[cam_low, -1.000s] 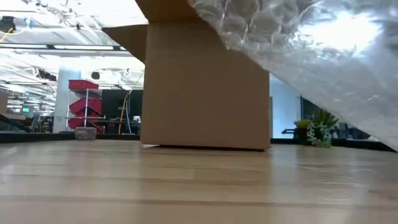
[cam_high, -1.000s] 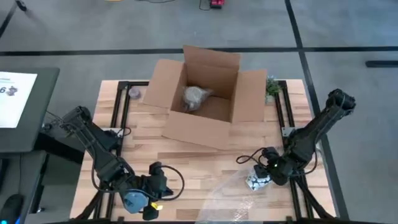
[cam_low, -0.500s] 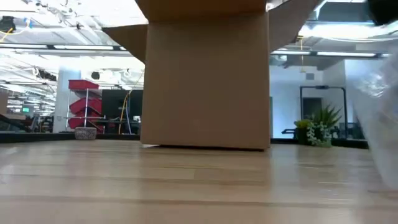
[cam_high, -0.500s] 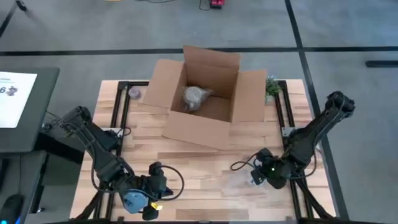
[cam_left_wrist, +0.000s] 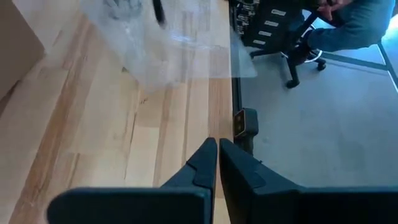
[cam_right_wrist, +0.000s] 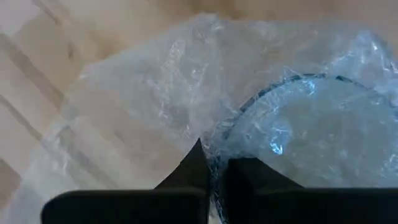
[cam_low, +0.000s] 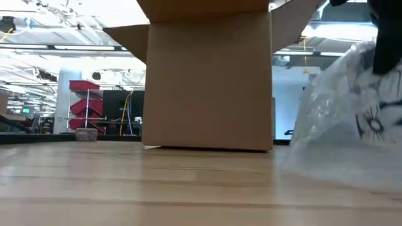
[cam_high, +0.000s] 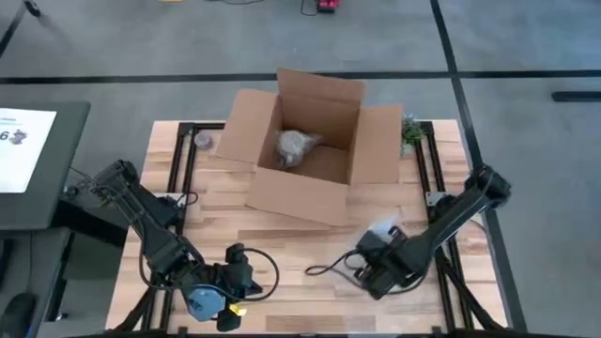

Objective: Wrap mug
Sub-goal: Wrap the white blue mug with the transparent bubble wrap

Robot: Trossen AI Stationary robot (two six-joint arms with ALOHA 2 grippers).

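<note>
Since a second ago, the right end effector (cam_high: 376,274) has dragged the bubble wrap (cam_right_wrist: 155,106) leftward over the table (cam_high: 282,244), apparently folding it over the mug (cam_right_wrist: 311,143). Its fingers pinch wrap against the mug's rim. The left end effector (cam_left_wrist: 217,162), fingers together, waits near the front edge. The cardboard box (cam_high: 305,141) holds a wrapped bundle (cam_high: 297,145).

Table (cam_high: 282,235): pale wood planks, smooth, matt w/ slight sheen. Box (cam_high: 305,136): brown cardboard, matt, plain. Bubble wrap (cam_right_wrist: 155,99): clear plastic, crinkled, glossy, catches light. Mug (cam_right_wrist: 317,137) under wrap: glossy rim, prob. ceramic. Fingers (cam_left_wrist: 214,165): dark matt plastic. Table frame (cam_high: 178,174): black metal.
</note>
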